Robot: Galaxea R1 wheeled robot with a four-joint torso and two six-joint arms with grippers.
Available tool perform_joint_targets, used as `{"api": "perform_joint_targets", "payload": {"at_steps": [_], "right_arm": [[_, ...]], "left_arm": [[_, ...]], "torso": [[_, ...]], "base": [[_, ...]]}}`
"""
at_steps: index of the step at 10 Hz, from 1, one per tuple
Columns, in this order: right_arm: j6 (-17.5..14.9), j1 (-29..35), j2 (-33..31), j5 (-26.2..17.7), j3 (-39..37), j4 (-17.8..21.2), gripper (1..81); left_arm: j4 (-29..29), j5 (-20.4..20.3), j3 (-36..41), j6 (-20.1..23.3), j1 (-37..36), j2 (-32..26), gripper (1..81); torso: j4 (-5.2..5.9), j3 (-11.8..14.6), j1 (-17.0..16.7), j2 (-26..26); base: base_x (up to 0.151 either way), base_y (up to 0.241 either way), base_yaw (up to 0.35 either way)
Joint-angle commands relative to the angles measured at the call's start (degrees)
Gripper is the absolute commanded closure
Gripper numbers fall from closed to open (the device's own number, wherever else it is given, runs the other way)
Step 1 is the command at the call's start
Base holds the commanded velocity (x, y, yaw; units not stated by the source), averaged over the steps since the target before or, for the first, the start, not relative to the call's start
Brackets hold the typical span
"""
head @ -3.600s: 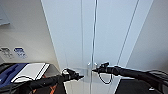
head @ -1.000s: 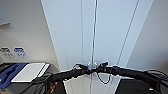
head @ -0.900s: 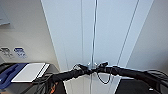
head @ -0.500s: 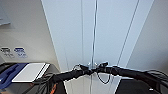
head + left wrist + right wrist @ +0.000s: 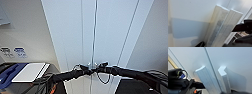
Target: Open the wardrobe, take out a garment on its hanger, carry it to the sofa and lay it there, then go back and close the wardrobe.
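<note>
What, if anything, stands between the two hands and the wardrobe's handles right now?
Nothing visible does. In the head view both arms meet at the centre seam of the closed wardrobe, the left hand and right hand right at the pair of handles. The wrist views show the white handles close up, with no object in front.

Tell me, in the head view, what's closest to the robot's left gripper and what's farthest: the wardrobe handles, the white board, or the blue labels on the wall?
1. Wardrobe handles: right at the left gripper.
2. White board: lower left.
3. Blue labels: far left wall.
</note>
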Motion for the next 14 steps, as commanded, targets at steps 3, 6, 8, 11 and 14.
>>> {"api": "perform_joint_targets", "payload": {"at_steps": [3, 6, 8, 11, 14], "right_arm": [[0.12, 8.6, 1.42, 1.61, 8.43, 1.14, 1.0], [0.38, 8.25, -0.42, 1.44, 12.99, 1.22, 1.0], [1.52, 8.16, -1.65, 1.35, 15.62, 1.05, 1.0], [1.52, 7.81, -2.88, 1.0, 19.4, 1.13, 1.0], [1.87, 6.59, -4.81, 1.0, 23.72, 0.79, 1.0]], "left_arm": [[0.85, 0.96, 15.93, 0.29, -8.21, 2.9, 1.0], [1.03, 2.01, 20.32, 0.29, -7.5, 1.67, 1.0], [1.2, 2.01, 23.99, 0.29, -6.36, -0.95, 1.0], [1.21, 2.01, 30.06, 0.29, -5.22, -3.86, 1.0], [1.21, 2.01, 32.27, 0.29, -4.08, -4.92, 1.0]], "torso": [[0.0, 0.0, 0.02, 0.0], [0.0, -0.02, 0.11, 0.06], [0.0, -0.04, 0.15, 0.09], [0.0, -0.06, 0.17, 0.11], [0.0, -0.06, 0.19, 0.13]], "base": [[0.0, 0.0, 0.0], [0.0, 0.0, 0.0], [0.0, 0.0, 0.0], [0.0, 0.0, 0.0], [0.0, 0.0, 0.0]]}}
